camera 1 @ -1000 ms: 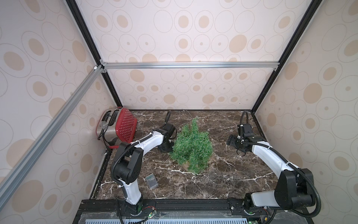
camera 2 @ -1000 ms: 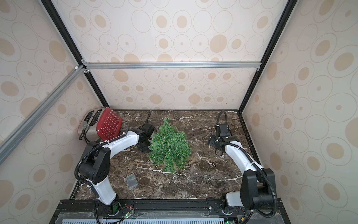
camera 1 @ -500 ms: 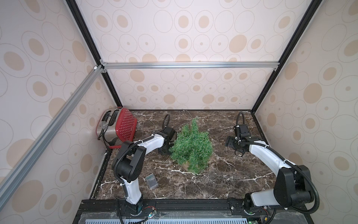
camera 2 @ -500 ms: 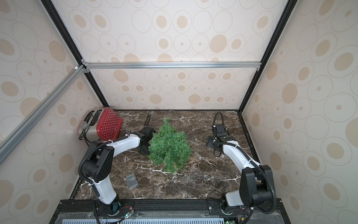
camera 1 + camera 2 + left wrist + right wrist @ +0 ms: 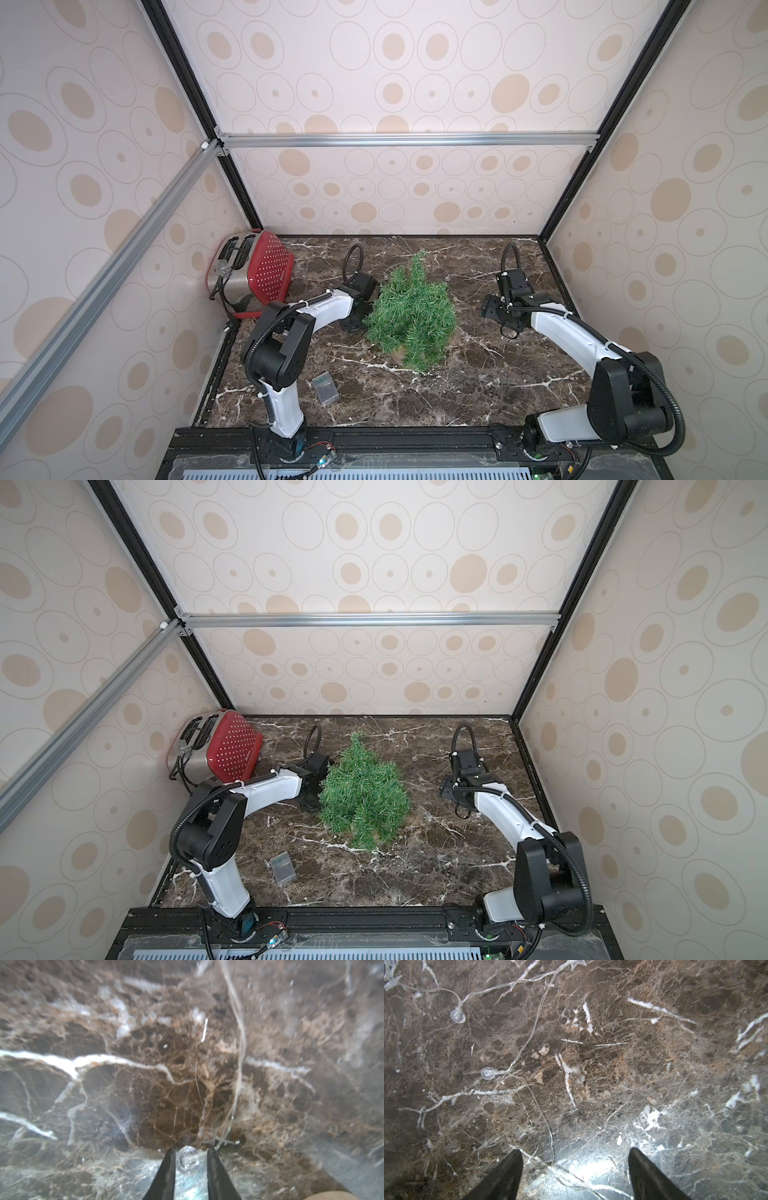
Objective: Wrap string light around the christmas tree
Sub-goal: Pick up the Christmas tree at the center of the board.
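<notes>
The small green christmas tree (image 5: 411, 316) stands mid-table, seen in both top views (image 5: 361, 796). My left gripper (image 5: 360, 312) is low against the tree's left side. In the left wrist view its jaws (image 5: 190, 1150) are narrow around a clear globe bulb (image 5: 187, 1159) of the string light; the bulb touches one finger, with a slim gap to the other. Thin wire (image 5: 241, 1043) trails across the marble. My right gripper (image 5: 492, 309) hovers right of the tree, open (image 5: 575, 1149), with wire (image 5: 537, 1016) and two bulbs (image 5: 457, 1015) (image 5: 488, 1073) on the marble under it.
A red toaster (image 5: 253, 276) sits in the back left corner. The string light's small grey box (image 5: 325, 387) lies on the marble near the left arm's base. Patterned walls close in the table on three sides.
The left wrist has crept a little closer to the tree. The right gripper has shifted slightly toward the tree.
</notes>
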Robot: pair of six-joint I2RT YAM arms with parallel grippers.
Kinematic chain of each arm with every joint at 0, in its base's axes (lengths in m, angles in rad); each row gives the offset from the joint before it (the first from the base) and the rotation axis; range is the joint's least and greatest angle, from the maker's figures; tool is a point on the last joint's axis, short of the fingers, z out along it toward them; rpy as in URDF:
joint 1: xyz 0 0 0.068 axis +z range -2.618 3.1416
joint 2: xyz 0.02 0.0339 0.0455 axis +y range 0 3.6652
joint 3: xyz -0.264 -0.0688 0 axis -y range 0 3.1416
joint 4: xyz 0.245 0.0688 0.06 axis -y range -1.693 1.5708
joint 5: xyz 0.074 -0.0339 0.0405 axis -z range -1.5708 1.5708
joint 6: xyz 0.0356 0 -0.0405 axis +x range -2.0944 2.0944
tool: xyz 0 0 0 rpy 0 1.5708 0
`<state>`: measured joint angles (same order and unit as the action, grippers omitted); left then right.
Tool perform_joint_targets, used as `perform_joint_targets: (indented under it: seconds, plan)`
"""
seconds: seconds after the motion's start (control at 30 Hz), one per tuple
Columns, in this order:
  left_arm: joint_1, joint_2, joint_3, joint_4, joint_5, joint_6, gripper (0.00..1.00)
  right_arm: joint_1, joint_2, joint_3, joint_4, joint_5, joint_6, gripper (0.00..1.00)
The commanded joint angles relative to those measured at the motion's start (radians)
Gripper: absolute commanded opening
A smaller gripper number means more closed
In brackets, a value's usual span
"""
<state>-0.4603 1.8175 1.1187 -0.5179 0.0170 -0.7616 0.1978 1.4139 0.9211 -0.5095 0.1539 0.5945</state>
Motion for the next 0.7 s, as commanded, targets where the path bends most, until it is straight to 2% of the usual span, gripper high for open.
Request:
perform_joint_targets:
  seconds: [0.0, 0.4, 0.67]
  plan:
    - [-0.004, 0.012, -0.025, 0.036, -0.021, -0.063, 0.24, 0.012, 0.014, -0.017, -0.014, 0.012, 0.027, 0.82]
    - [-0.004, 0.043, -0.027, 0.037, 0.008, -0.02, 0.06, 0.028, -0.046, -0.066, -0.039, 0.023, 0.041, 0.81]
    - [-0.003, -0.01, 0.0, 0.016, 0.004, -0.001, 0.04, 0.041, -0.141, -0.117, -0.057, -0.021, 0.019, 0.83]
